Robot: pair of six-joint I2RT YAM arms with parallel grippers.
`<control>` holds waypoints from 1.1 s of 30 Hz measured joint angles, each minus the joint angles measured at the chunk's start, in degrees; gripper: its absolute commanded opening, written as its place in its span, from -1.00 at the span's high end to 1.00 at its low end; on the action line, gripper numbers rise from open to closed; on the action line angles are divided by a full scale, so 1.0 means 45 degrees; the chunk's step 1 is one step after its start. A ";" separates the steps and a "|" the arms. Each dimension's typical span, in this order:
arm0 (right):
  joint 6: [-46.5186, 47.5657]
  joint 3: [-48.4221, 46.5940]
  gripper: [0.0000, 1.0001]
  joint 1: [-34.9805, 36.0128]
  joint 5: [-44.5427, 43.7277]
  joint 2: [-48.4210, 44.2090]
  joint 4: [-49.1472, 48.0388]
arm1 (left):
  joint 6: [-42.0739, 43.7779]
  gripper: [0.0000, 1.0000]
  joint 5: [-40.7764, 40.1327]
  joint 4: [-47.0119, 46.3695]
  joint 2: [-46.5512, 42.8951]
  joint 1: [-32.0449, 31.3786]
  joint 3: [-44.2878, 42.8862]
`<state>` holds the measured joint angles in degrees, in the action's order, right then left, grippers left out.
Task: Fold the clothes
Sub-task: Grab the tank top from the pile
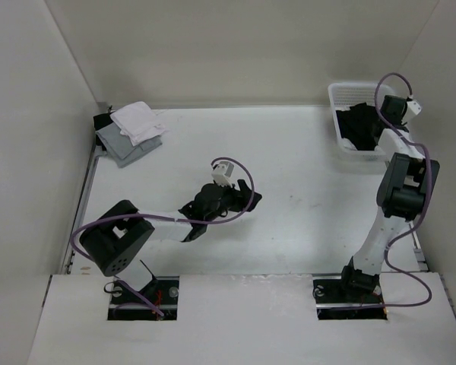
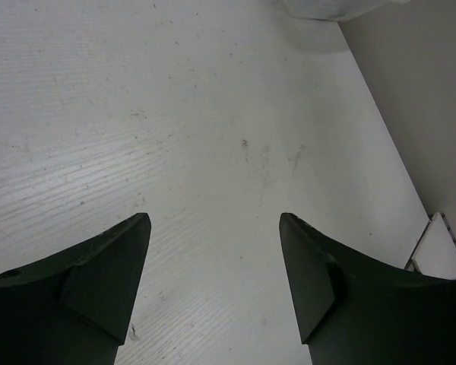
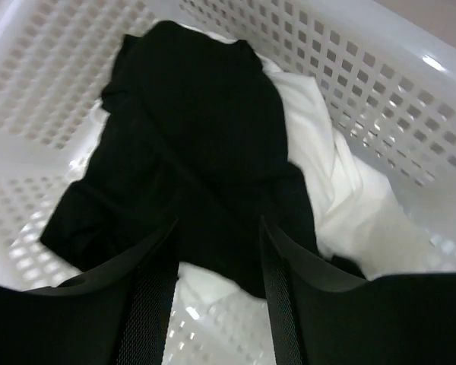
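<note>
Two piles of cloth share this space with me: a grey and white garment stack (image 1: 131,131) at the far left corner of the desk (image 1: 289,152), well apart from both arms, and a white cloth (image 3: 327,175) bunched inside the white perforated basket (image 1: 337,114) at the far right. The black T-shirt (image 3: 197,144) lies in that basket on top of the white cloth, and the basket's slotted walls (image 3: 380,84) close around it on every side I can see. My right gripper (image 3: 218,224) hangs just above it with its jaws parted and nothing pinched between them. My left gripper (image 2: 214,220) sits over mid-desk, jaws spread wide on nothing, only bare board beneath. The desk is white, faintly ridged and flecked with small dark scuffs; plain pale walls (image 1: 213,46) enclose it on three sides. The shirt is a crumpled heap whose long axis runs from the basket's far wall toward my right gripper; I cannot tell which end is the collar.
</note>
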<state>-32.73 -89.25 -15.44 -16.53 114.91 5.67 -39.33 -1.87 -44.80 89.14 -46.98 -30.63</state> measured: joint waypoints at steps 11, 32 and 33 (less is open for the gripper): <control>-0.0107 -0.2968 0.68 -0.0631 0.1914 0.3055 0.1297 | -0.0010 -0.43 0.0146 -0.0214 0.0000 0.0024 0.0102; -0.1885 0.1107 1.00 -0.0092 0.4031 -0.5867 -0.3269 | -0.0267 -0.42 0.0437 -0.0651 0.0155 0.0301 0.0112; -0.1948 0.1117 1.00 0.0185 0.4109 -0.6688 -0.3585 | -0.0296 -0.42 0.0437 -0.0675 0.0155 0.0350 0.0121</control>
<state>-41.50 -84.23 -14.61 1.96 84.82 -10.46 -40.66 0.10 -47.83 89.84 -45.41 -30.09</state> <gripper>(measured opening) 0.010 0.713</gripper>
